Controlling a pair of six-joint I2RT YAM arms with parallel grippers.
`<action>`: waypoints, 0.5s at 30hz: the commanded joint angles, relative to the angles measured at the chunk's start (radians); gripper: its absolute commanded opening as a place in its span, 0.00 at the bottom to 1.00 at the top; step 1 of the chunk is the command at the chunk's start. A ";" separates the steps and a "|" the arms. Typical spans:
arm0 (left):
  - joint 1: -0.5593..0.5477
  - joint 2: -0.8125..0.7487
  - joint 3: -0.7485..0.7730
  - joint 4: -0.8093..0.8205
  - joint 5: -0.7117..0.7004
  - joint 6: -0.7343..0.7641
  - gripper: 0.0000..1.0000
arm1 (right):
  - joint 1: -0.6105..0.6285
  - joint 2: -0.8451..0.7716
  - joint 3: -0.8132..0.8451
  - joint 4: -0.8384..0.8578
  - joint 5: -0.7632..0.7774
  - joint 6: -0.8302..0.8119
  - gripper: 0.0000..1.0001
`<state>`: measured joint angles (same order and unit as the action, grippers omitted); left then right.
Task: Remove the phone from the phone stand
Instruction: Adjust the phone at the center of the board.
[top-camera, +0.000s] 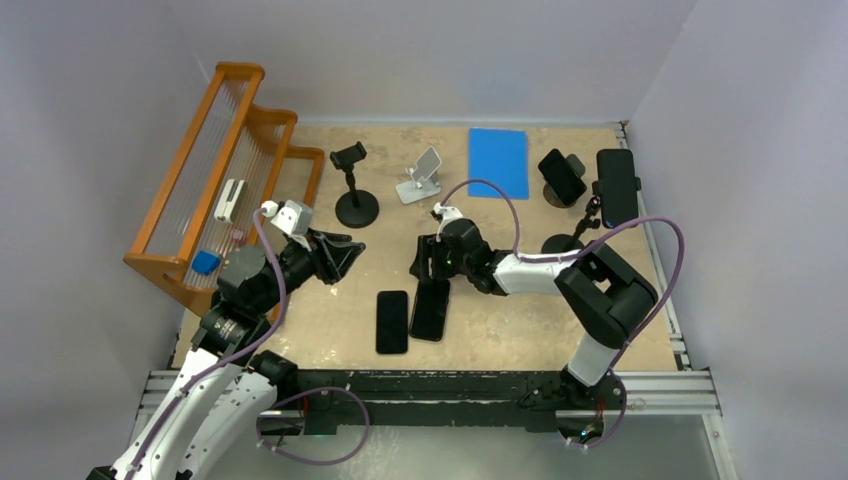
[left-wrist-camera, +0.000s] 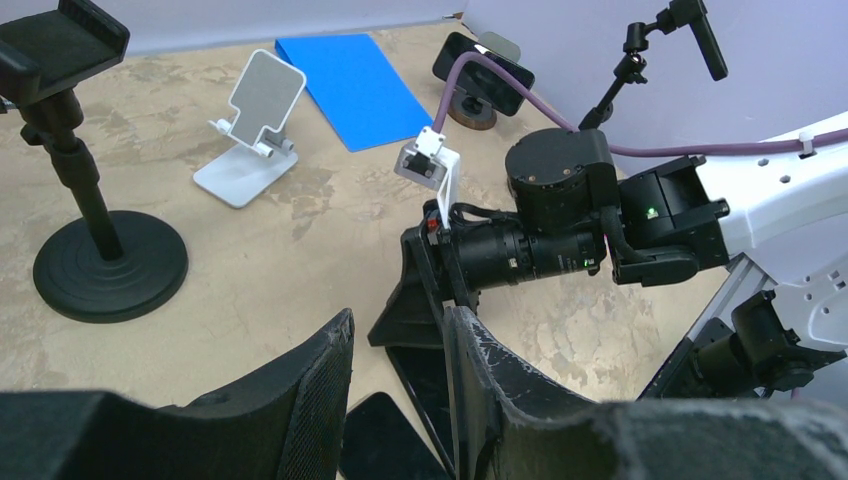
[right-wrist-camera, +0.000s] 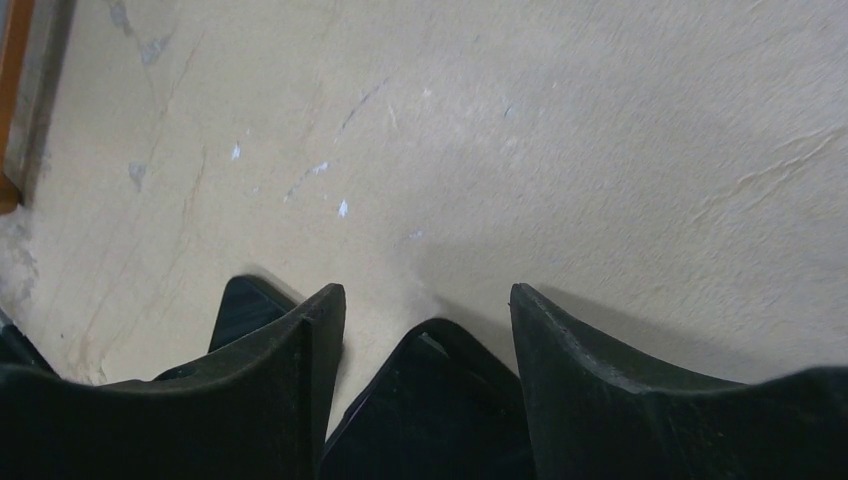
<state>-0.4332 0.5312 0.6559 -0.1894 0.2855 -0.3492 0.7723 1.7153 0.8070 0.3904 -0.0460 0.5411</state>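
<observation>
Only the overhead view shows the whole layout. The phone (top-camera: 430, 312), a flat, glossy black slab, lies on the mottled tan table (top-camera: 520, 320) just beside a second phone (top-camera: 392, 322). Both lie well apart from the white folding stand (top-camera: 422, 178) and the black round-based clamp stand (top-camera: 355, 195). The right wrist view gives the close detail: the right gripper (top-camera: 428, 272) has its jaws partly closed, straddling the phone's rounded end. Whether its matte, wedge-shaped fingers (right-wrist-camera: 290, 360) touch the phone I cannot tell. The left gripper (left-wrist-camera: 398, 322) hovers over the table with jaws parted, holding nothing.
</observation>
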 joint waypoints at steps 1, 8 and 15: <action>-0.001 0.003 0.013 0.032 0.016 -0.010 0.37 | 0.032 -0.028 -0.026 0.033 -0.055 -0.009 0.63; -0.001 0.006 0.013 0.031 0.015 -0.010 0.36 | 0.072 -0.045 -0.048 0.045 -0.057 0.009 0.63; -0.001 0.010 0.013 0.030 0.014 -0.010 0.37 | 0.110 -0.048 -0.039 0.039 -0.051 0.016 0.63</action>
<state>-0.4332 0.5407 0.6559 -0.1894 0.2882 -0.3557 0.8612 1.7119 0.7696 0.4156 -0.0784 0.5480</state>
